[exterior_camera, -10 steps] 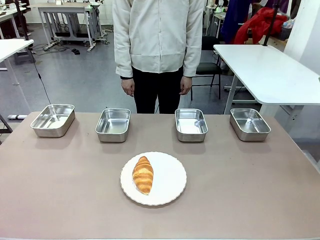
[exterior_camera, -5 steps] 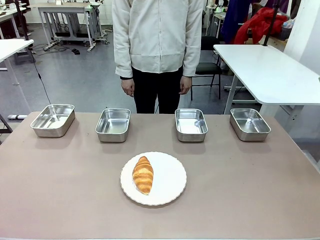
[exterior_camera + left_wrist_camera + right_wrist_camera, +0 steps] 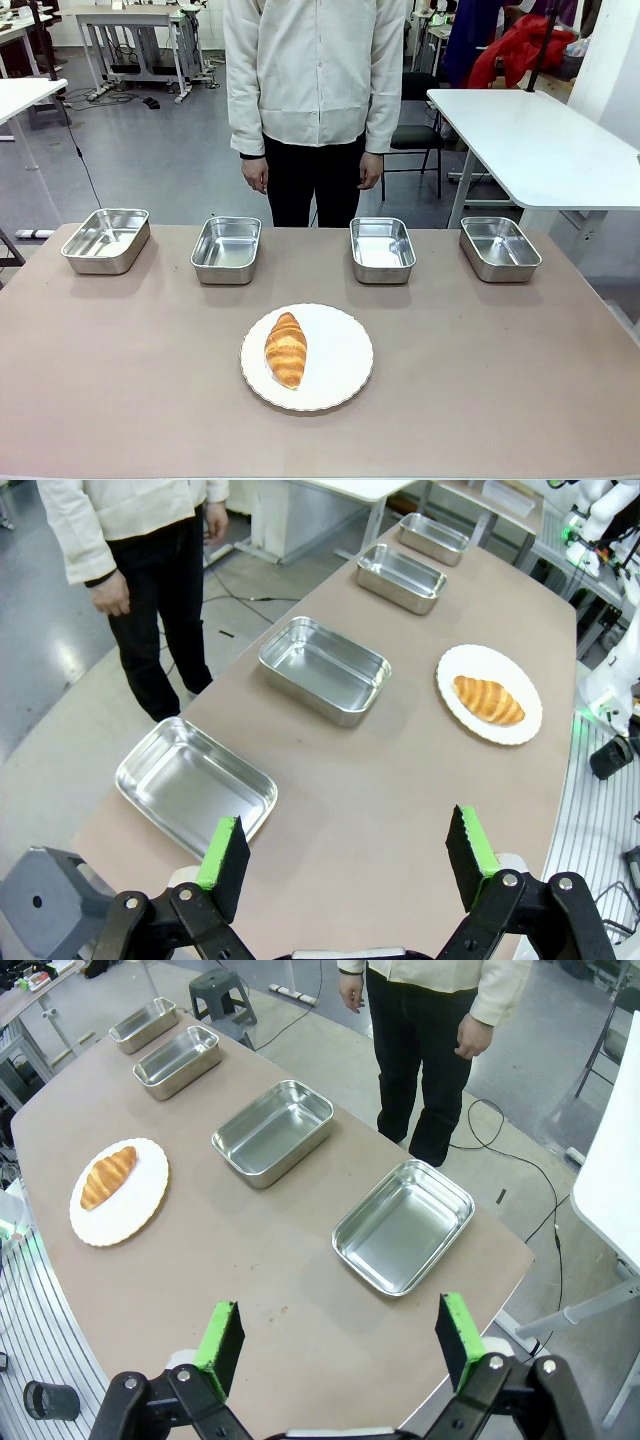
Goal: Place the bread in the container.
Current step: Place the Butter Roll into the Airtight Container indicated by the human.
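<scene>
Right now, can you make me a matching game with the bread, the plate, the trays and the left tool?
Things:
1. bread
2. plate
3. trays
4. left tool

Clues:
A. open wide
B. shiny, empty, in a row
C. lying on the plate
D. white and round

Pairs: 1-C, 2-D, 3-B, 4-A

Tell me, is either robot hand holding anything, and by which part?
Nothing is held. Left hand and right hand both stand open and empty; the croissant lies on its white plate.
</scene>
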Controlling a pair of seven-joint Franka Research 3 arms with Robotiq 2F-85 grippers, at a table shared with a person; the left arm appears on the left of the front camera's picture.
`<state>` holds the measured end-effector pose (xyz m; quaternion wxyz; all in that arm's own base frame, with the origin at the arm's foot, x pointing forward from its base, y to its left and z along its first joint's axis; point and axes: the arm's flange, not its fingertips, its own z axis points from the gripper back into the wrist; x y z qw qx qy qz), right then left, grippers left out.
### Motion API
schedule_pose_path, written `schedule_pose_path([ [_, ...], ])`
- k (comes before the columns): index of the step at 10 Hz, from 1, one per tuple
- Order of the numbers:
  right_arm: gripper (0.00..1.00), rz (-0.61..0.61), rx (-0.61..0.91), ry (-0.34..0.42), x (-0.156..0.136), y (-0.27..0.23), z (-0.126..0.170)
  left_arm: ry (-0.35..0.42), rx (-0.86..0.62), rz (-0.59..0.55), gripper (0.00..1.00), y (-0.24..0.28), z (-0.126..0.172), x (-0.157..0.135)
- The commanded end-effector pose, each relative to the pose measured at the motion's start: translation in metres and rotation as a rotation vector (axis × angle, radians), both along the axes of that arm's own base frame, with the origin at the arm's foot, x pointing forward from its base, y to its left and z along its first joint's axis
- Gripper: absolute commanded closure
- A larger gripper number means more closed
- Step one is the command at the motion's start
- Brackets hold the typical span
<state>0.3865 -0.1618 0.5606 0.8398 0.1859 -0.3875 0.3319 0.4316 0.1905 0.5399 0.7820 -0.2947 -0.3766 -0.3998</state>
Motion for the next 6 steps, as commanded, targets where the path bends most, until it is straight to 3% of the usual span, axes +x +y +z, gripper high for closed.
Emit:
schedule_pose_path([
  [1,0.00,0.014,0.010,-0.026,0.0025,-0.0003,0.0011,-0.013,-0.003,-0.005,0.00,-0.0001,0.0016,-0.0016],
  [6,0.00,0.014,0.010,-0.026,0.0025,-0.0003,0.0011,-0.013,-0.003,-0.005,0.00,-0.0001,0.0016,-0.0016],
])
